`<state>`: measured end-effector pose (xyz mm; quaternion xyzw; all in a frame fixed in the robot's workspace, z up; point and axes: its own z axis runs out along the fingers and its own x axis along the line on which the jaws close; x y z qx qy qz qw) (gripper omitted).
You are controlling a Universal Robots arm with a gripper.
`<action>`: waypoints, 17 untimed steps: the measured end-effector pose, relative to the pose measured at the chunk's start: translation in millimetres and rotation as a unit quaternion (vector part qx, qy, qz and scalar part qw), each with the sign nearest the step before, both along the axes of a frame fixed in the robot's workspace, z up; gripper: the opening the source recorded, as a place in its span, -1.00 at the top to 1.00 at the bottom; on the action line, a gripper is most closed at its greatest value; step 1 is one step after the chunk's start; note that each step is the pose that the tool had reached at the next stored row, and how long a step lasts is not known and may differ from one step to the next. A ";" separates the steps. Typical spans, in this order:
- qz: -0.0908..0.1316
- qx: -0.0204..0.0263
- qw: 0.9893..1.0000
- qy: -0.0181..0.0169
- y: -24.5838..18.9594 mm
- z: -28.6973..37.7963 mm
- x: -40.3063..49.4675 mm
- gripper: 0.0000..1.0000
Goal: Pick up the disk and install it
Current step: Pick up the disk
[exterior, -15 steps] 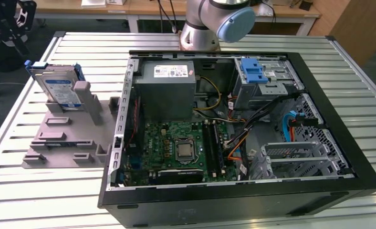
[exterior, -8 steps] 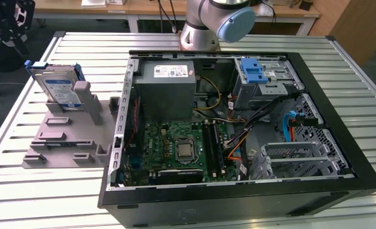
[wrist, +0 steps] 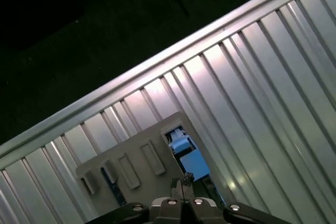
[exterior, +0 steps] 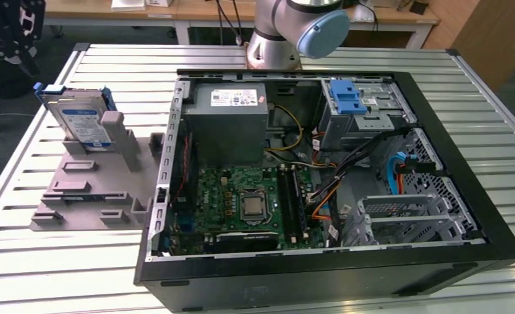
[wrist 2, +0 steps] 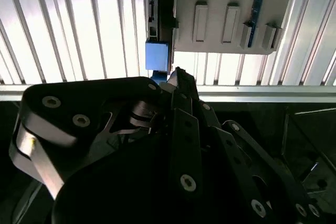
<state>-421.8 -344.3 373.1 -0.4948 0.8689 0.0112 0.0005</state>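
Observation:
The disk stands upright in a grey plastic holder on the table, at the exterior view's left, beside the open computer case. It is grey metal with a blue-and-white label and blue rails. In both wrist views my gripper hangs high above the holder, its fingertips pressed together and holding nothing. Just beyond the fingertips I see the disk's blue rail end. The holder lies under it.
An open black computer case takes up the middle of the slatted metal table. Inside are a grey power supply box, a motherboard and a silver drive cage with a blue latch. The arm's base stands behind the case.

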 end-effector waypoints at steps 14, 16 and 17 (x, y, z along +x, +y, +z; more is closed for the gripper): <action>0.104 0.000 0.995 0.000 0.0 -0.1 0.0 0.79; 0.114 0.000 0.994 0.000 0.0 -0.1 -0.1 0.79; 0.116 0.000 0.993 0.000 0.0 -0.1 -0.1 0.79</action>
